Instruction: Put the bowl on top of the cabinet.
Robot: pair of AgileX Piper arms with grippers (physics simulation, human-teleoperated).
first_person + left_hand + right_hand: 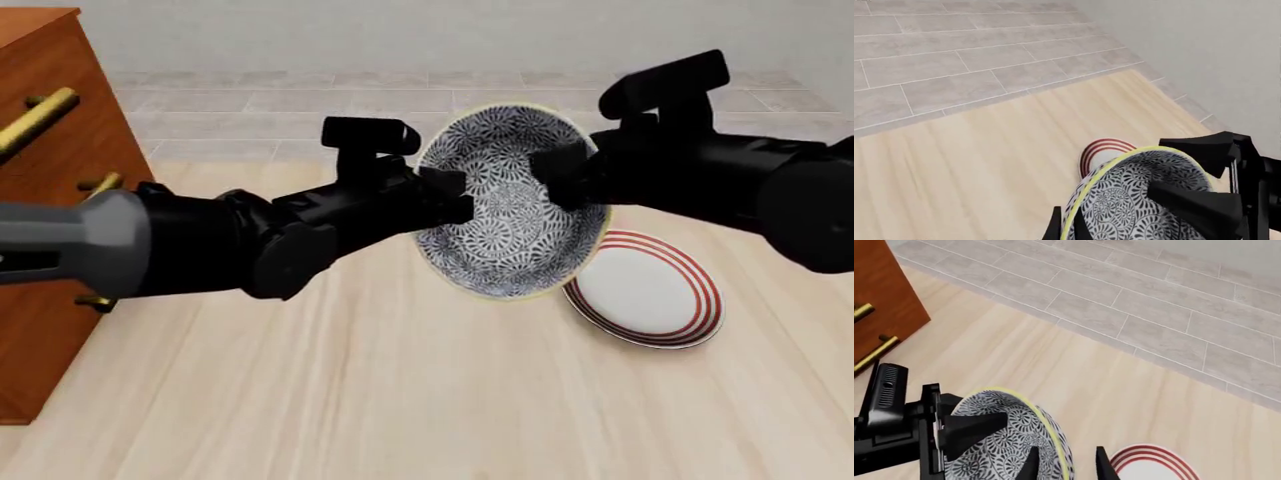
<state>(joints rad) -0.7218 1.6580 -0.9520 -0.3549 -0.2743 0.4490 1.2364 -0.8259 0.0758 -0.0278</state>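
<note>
Both of our jaws are clamping the bowl (514,205) by opposite rims, left gripper (447,195) and right gripper (561,175) holding it tilted above the desk (400,400). The front view and the right wrist view are showing the cabinet (54,200) rising at the desk's left edge. No writing is showing anywhere.

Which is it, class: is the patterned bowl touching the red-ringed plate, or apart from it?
Apart. The front view shows the bowl tilted on edge and held up between both grippers, while the plate lies flat on the table beneath.
</note>
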